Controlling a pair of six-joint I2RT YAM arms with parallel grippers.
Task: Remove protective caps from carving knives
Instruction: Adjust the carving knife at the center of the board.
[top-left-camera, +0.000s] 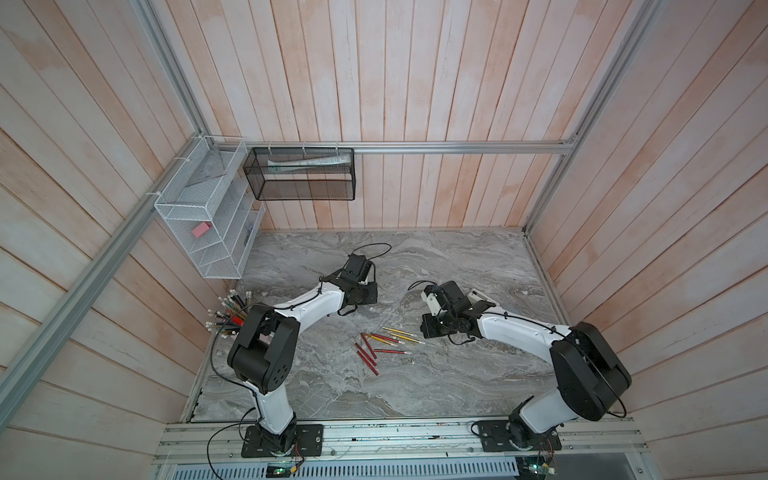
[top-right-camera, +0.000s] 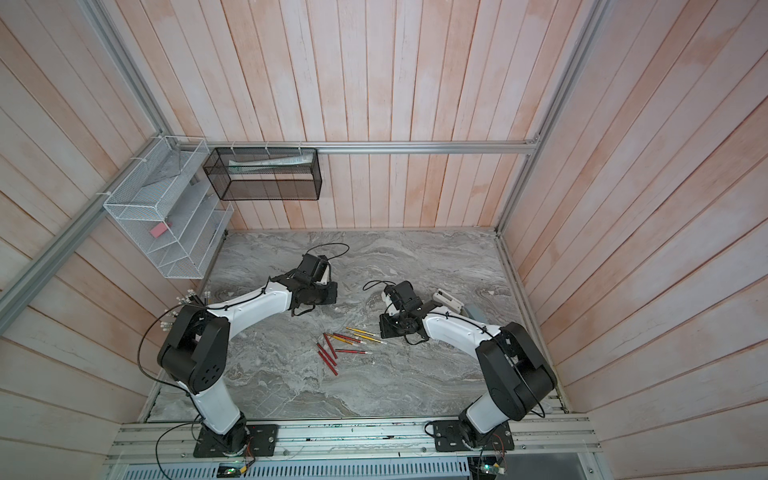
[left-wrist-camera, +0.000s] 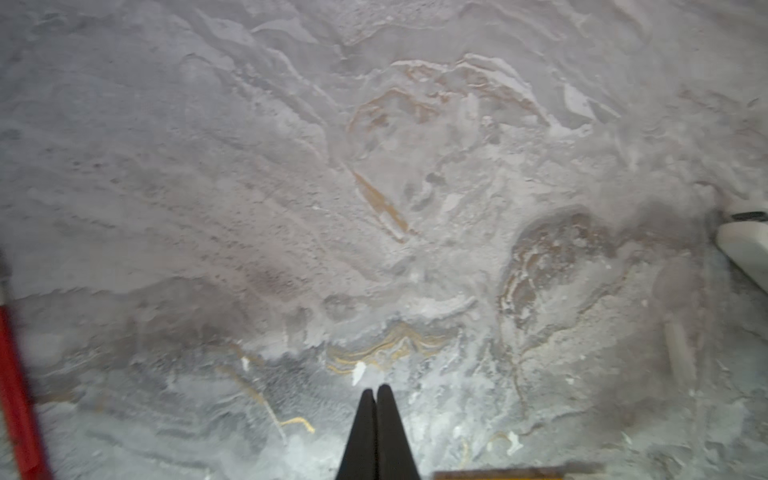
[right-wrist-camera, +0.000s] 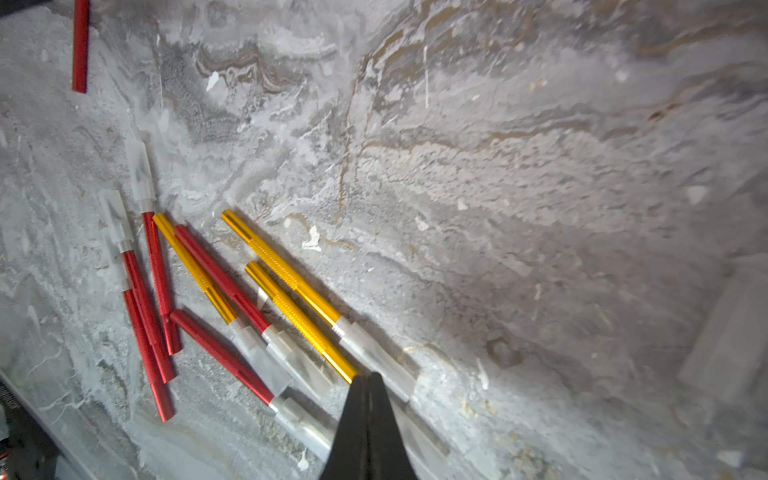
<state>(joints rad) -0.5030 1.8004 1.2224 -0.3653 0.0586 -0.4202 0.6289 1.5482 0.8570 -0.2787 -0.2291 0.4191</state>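
Far left: pencils (top-left-camera: 231, 309) bunched at the counter's (top-left-camera: 457, 382) edge. Next, the left fingers (left-wrist-camera: 365, 428), pressed together and empty over bare marble. Centre: carving knives (top-left-camera: 384, 345), red and yellow, lying strewn on the counter between the arms, with translucent protective caps (right-wrist-camera: 140, 168) on their blade ends. Right: the right fingers (right-wrist-camera: 379, 419), together and empty, over the yellow knives' capped ends.

The left arm (top-left-camera: 307, 301) and right arm (top-left-camera: 515, 332) are built of white shell links and bulky black joint housings (top-left-camera: 266, 353), with thin black cables (top-left-camera: 212, 353) looped alongside, and are bolted onto black base plates (top-left-camera: 307, 444).
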